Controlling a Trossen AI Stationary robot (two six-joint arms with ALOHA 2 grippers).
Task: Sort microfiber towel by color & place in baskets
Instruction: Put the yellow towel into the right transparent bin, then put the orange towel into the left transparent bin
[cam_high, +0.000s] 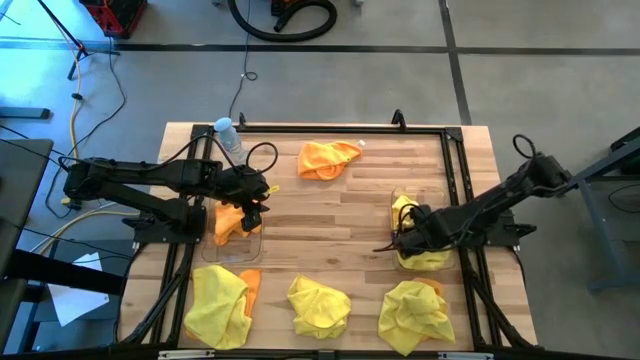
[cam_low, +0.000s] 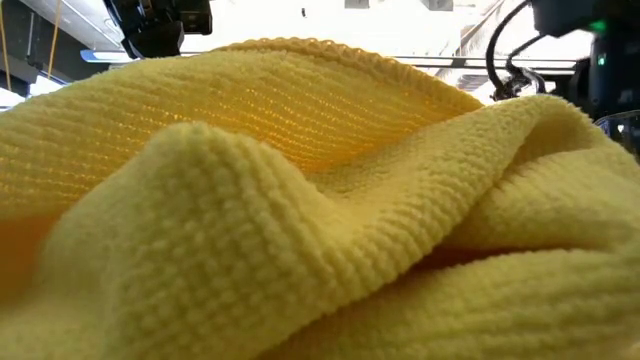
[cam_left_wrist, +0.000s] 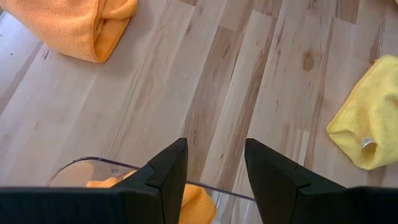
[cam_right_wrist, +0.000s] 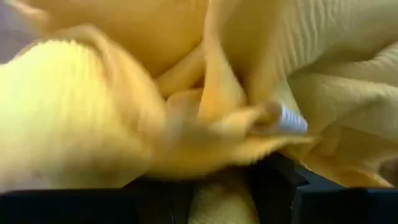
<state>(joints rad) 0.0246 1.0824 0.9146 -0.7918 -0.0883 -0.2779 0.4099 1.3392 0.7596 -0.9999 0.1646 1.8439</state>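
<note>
Patience pays here: your right pincer (cam_high: 405, 238) is buried in the fuzzy yellow towel (cam_high: 420, 250) at the right basket (cam_high: 405, 262), fingers still parted; press the soft pile down inside the clear walls. Your left pincer (cam_left_wrist: 214, 177) hangs empty, narrowly parted, over the left basket (cam_high: 250, 245) holding an orange towel (cam_high: 230, 222). More cloths lie loose on the wooden counter (cam_high: 330, 205).

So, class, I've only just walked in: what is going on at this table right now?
A two-armed robot is sorting cloths by colour. The left gripper hangs open over the clear basket, which already holds an orange towel. The right gripper is down in the yellow towels at the other basket. One orange towel and three yellow heaps lie loose on the table.
</note>
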